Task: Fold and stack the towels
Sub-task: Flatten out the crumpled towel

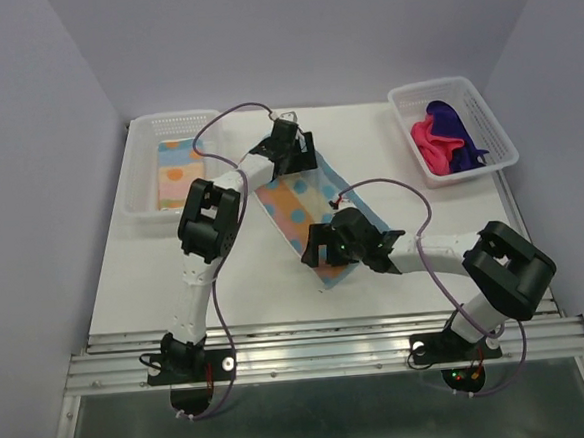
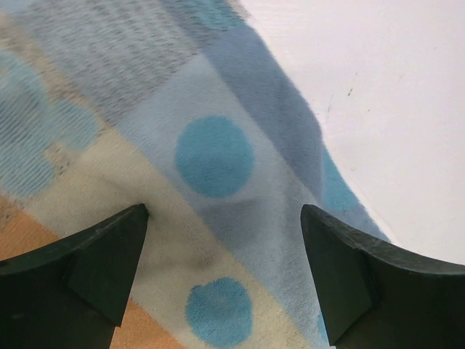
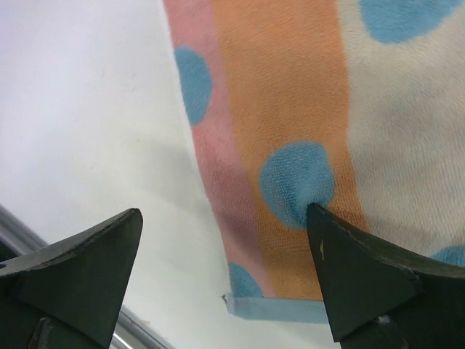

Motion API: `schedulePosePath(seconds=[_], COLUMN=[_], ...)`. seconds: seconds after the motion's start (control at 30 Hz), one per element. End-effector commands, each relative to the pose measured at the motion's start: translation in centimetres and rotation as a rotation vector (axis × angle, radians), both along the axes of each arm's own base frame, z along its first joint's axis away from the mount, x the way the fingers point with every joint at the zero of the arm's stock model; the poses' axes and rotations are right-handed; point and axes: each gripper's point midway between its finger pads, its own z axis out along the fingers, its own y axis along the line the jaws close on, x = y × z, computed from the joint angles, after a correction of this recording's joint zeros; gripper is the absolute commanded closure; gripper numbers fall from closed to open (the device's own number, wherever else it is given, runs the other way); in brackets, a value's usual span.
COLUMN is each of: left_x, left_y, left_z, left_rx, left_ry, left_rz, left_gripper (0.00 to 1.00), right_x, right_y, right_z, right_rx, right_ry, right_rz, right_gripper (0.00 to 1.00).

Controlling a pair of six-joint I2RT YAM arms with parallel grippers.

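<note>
**Striped towel [image 1: 299, 210] laid out mid-fold-job: one put away, two waiting**

It lies flat and slantwise on the bench [image 1: 166, 278], unfolded as far as I can see. Left of it, a second striped towel [image 1: 179, 175] sits as a neat rectangle in the left basket [image 1: 138, 195]; I take that one as finished. Right of it and further back, the hot pink towel [image 1: 433, 141] and purple towel [image 1: 458, 125] lie crumpled together in the right basket [image 1: 404, 99], not yet dealt with. The left fingers [image 2: 73, 276] are spread over its far blue edge. The right fingers [image 3: 363, 276] are spread over its near corner. Neither pair pinches cloth. By my reckoning a quarter is done, and this fold hasn't started.
</note>
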Motion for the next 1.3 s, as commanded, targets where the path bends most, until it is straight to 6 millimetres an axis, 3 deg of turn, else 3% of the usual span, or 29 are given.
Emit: schedulePosePath(seconds=[0.0,0.03,0.13,0.2,0.23,0.27,0.33,0.43,0.5,0.63,0.7,0.87,1.07,1.17,1.27], left_x=[-0.2,-0.5,-0.8,-1.4,-2.2,-2.5,-4.3,-6.9,-9.9,-16.3,-19.8,-27.1,-32.4,-34.4,-35.0], left_y=[-0.5,-0.4,-0.8,-1.0,-0.7,-0.5,0.3,1.2,1.8,2.0,0.3,-1.6,-2.8,-3.6,-4.0], left_z=[1.7,1.6,5.1,6.8,6.8,9.7,12.5,14.8,15.8,14.6,14.0,11.4,7.3,5.4,3.4], left_rx=[0.050,0.057,0.030,0.014,0.011,-0.012,-0.042,-0.091,-0.125,-0.143,-0.156,-0.137,-0.030,0.035,0.092], left_ry=[-0.042,-0.046,-0.141,-0.175,-0.171,-0.227,-0.280,-0.320,-0.332,-0.304,-0.291,-0.240,-0.128,-0.087,-0.040], left_rz=[-0.140,-0.155,-0.224,-0.259,-0.266,-0.262,-0.257,-0.249,-0.244,-0.242,-0.287,-0.382,-0.439,-0.484,-0.503], left_gripper=[0.01,0.01,0.01,0.01,0.01,0.01,0.01,0.01,0.01,0.01,0.01,0.01,0.01,0.01,0.02], right_x=[-3.9,-3.8,-3.7,-3.5,-3.1,-2.7,-2.1,-1.2,-0.7,1.5,2.1,2.7,2.8,2.9,3.0], right_y=[1.5,2.4,3.9,3.7,3.3,3.0,1.1,-2.0,-4.9,-10.7,-12.9,-16.4,-17.0,-17.1,-17.0], right_z=[-1.8,-1.0,1.0,1.8,2.1,3.4,3.7,5.1,5.4,6.1,6.3,6.8,6.6,6.1,5.4], right_rx=[-0.026,0.004,0.079,0.069,0.056,0.061,-0.005,-0.068,-0.105,-0.100,-0.085,-0.120,-0.149,-0.170,-0.177], right_ry=[0.142,0.117,0.083,0.068,0.051,0.017,0.002,-0.041,-0.039,-0.025,-0.019,-0.034,-0.036,-0.029,-0.011], right_rz=[0.102,0.135,0.194,0.188,0.158,0.141,0.061,-0.079,-0.190,-0.366,-0.435,-0.538,-0.527,-0.514,-0.496], right_gripper=[0.00,0.00,0.00,0.00,0.00,0.00,0.00,0.00,0.00,0.00,0.00,0.00,0.00,0.00,0.00])
